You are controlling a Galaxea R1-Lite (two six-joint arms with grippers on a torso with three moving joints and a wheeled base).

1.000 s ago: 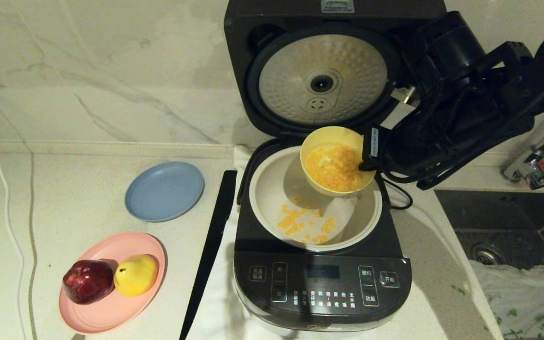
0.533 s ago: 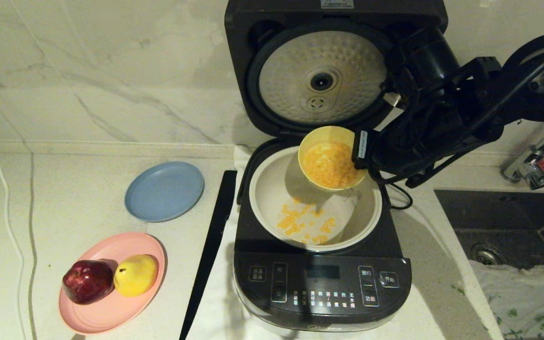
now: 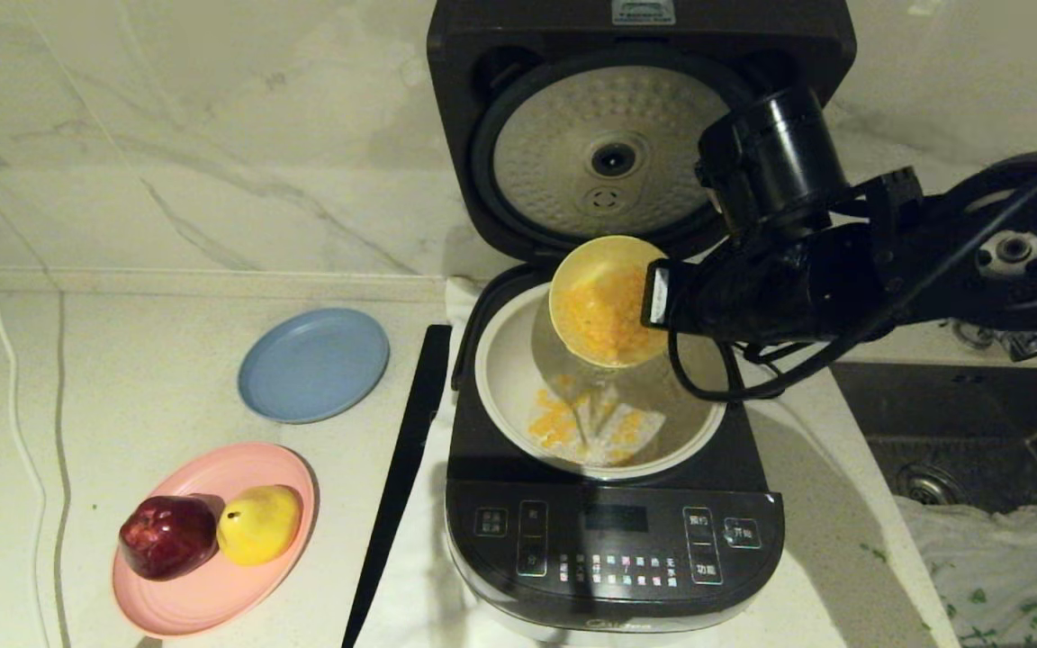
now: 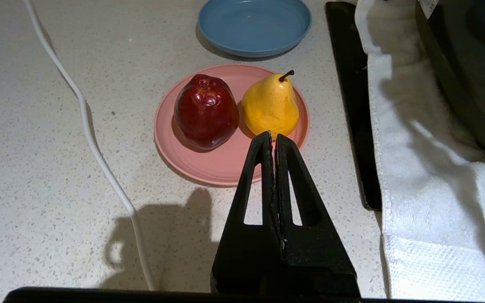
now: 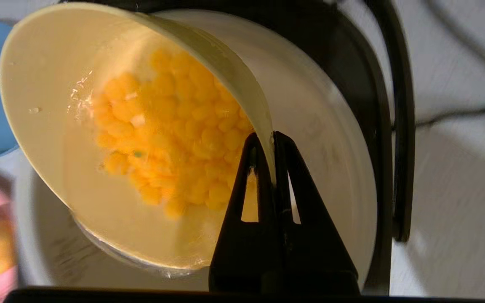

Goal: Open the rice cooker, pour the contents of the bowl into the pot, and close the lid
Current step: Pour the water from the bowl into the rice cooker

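Note:
The dark rice cooker [image 3: 613, 549] stands with its lid [image 3: 613, 148] raised, dimpled silver plate facing me. My right gripper [image 3: 662, 297] is shut on the rim of the pale yellow bowl [image 3: 577, 270], which it holds tilted over the cream-white pot [image 3: 505, 396]. Yellow-orange kernels [image 3: 608, 310] slide inside the bowl [image 5: 44, 101], and some kernels [image 3: 550, 423] lie on the pot's floor. In the right wrist view the fingers [image 5: 286, 168] pinch the bowl wall, with kernels [image 5: 175, 139] heaped beside them. My left gripper [image 4: 273, 136] hangs shut and empty above the counter by the pink plate.
A pink plate [image 3: 212, 594] with a red apple [image 3: 167, 535] and a yellow pear [image 3: 259, 522] sits at the front left. A blue plate [image 3: 313, 364] lies behind it. A black strip [image 3: 401, 468] and white cloth [image 4: 419, 176] lie beside the cooker. A sink [image 3: 969, 432] is on the right.
The right arm has rolled and shifted left, tipping the bowl more steeply over the pot. The kernels have slid toward the bowl's lower rim. The left arm has not moved.

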